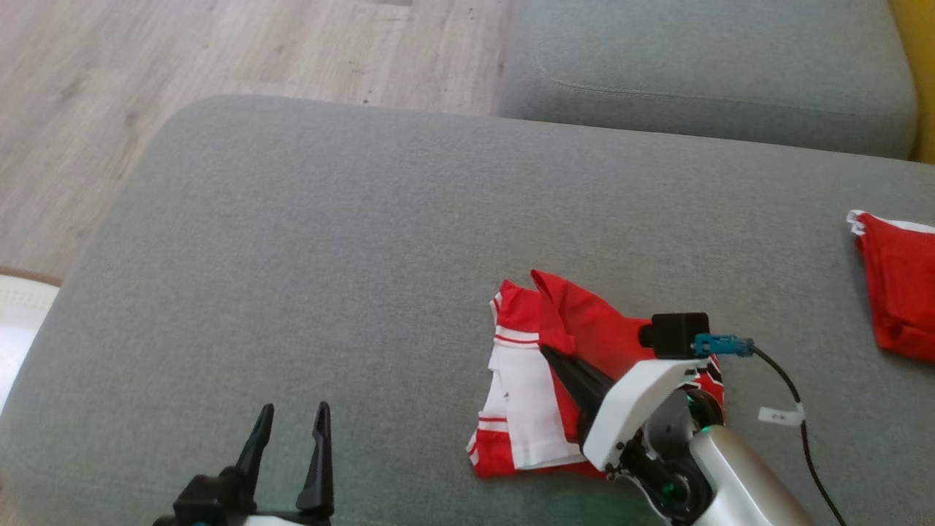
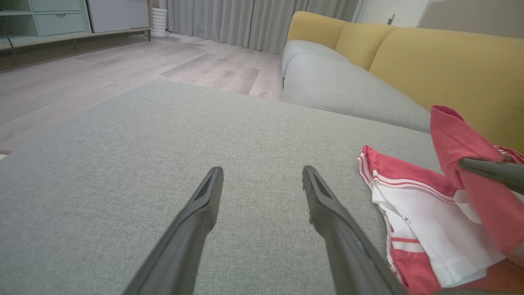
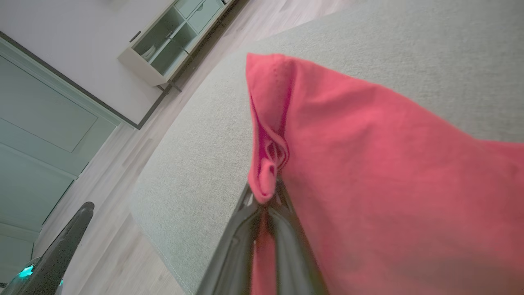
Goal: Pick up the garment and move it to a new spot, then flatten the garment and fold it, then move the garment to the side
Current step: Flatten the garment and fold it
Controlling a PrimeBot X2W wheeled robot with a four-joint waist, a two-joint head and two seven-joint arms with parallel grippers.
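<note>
A red and white striped garment (image 1: 526,387) lies partly folded on the grey cushion (image 1: 329,256). My right gripper (image 1: 549,353) is shut on a red flap of it, lifting that flap above the rest; the pinched red cloth (image 3: 266,180) bunches over the closed fingers (image 3: 286,229). From the left wrist the same garment (image 2: 425,213) lies at the right, with the right gripper's dark finger (image 2: 491,170) reaching into the raised flap. My left gripper (image 1: 291,424) hovers open over bare cushion to the garment's left, its fingers (image 2: 204,205) spread with nothing between them.
A second red garment (image 1: 898,285) lies at the cushion's right edge. A further grey cushion (image 1: 701,66) sits behind, with a yellow backrest (image 2: 442,65). Wooden floor (image 1: 146,88) lies to the left and beyond. A black cable (image 1: 796,409) trails from the right wrist.
</note>
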